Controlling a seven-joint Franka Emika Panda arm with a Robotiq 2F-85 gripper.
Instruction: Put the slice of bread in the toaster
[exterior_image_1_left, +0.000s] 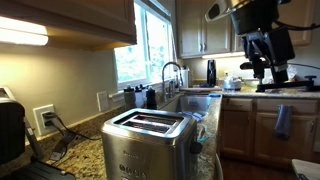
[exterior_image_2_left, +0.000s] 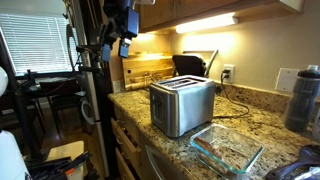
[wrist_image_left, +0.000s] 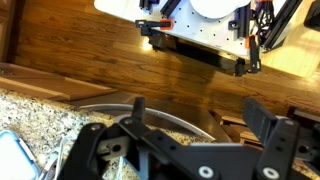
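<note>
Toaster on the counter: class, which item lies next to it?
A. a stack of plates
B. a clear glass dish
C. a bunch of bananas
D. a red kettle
B: in an exterior view the clear glass dish lies on the granite counter just beside the toaster; none of the other items is seen there.

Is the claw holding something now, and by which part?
Nothing is held: in the wrist view the black claw is open, with no object between its fingers.
</note>
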